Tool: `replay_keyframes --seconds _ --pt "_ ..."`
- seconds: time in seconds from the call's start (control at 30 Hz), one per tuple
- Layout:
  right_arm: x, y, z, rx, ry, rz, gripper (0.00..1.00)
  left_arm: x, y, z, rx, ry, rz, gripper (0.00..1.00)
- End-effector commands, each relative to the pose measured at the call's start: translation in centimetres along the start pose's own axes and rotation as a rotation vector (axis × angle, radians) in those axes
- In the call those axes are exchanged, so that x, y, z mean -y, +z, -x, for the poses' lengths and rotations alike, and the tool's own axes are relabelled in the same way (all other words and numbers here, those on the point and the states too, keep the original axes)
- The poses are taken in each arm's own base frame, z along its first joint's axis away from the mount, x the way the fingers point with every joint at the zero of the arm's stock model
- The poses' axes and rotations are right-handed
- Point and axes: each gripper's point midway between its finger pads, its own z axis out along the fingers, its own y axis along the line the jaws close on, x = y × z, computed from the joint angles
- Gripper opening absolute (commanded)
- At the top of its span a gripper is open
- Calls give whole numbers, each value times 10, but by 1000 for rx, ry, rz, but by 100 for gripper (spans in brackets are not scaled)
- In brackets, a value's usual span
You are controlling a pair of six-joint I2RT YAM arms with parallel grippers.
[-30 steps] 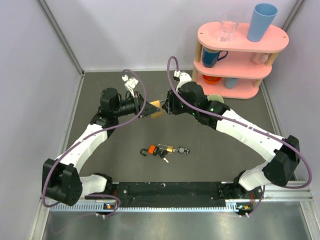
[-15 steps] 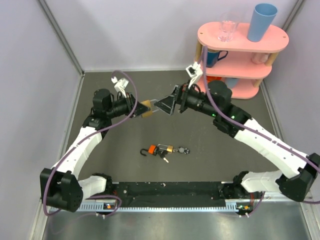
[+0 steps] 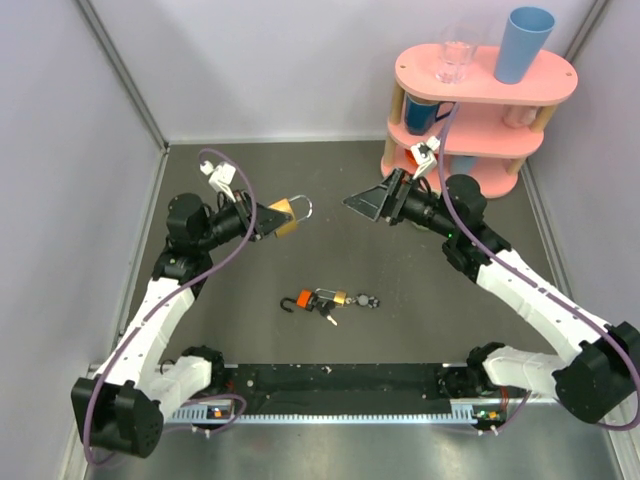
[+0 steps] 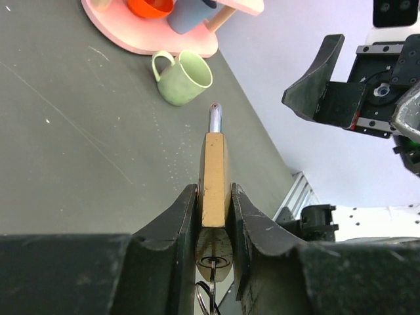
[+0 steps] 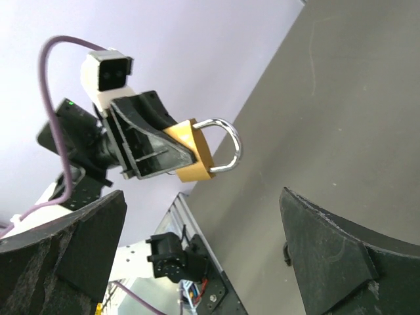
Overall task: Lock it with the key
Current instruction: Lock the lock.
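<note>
My left gripper (image 3: 274,219) is shut on the body of a large brass padlock (image 3: 287,217), held above the table with its silver shackle (image 3: 301,207) pointing right. From the left wrist, the brass body (image 4: 213,167) stands edge-on between the fingers (image 4: 184,216). A thin silver key (image 4: 212,275) on a wire ring sits in the keyhole at its near end. My right gripper (image 3: 368,202) hangs open a short way to the right, apart from the padlock (image 5: 193,154), with nothing between its fingers (image 5: 328,249).
On the table lie an orange-and-black padlock (image 3: 303,298), a tiny brass padlock (image 3: 340,298) and small keys (image 3: 328,315). A pink tiered shelf (image 3: 480,110) with cups stands at the back right. A green mug (image 4: 184,79) sits beside it.
The right gripper has opened wide and drawn back to the right, off the brass padlock. The left gripper has carried the padlock left and a little up.
</note>
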Motion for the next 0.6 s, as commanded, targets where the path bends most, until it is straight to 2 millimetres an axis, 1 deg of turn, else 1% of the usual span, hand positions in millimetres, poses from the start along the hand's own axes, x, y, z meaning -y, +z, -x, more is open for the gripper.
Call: replay_keyframes --seconds 0.0,0.03,0.1,0.13,0.17,0.23,0.3,0.33,0.37,0.4,0.43,0.47,0.5,0.53,0.57 --pt "-41 -6 20 56 -26 145 99 44 -12 40 186 53 -137 0" --pt "-41 -6 20 59 -29 146 99 46 -13 40 198 49 -146 0" --pt "-40 -4 21 59 -25 149 99 56 -16 45 226 39 -195 0" --pt "-40 -3 20 58 -23 153 99 56 -16 43 229 27 -207 0" --pt "-43 -2 22 64 -30 171 99 66 -19 48 255 56 -256 0" --pt "-40 3 19 57 -14 182 99 69 -20 45 258 12 -294 0" --pt "-42 6 18 55 -5 211 99 78 -22 48 271 -6 -344 0" --pt "-38 11 16 47 6 207 99 80 -23 48 275 -9 -360 0" --pt "-41 14 12 36 10 218 99 83 -24 49 280 -11 -375 0" --pt "-43 17 12 35 12 228 99 88 -28 51 294 -10 -402 0" --pt "-44 22 9 30 14 234 99 88 -28 50 299 -18 -409 0" --pt "-49 27 4 18 18 247 99 90 -29 51 305 -22 -419 0" --pt "-55 30 4 20 13 262 99 89 -31 49 311 -36 -426 0" --pt "-54 38 0 12 20 264 99 93 -33 53 333 -25 -444 0" --pt "-60 42 -5 4 23 279 99 95 -35 52 338 -23 -456 0"
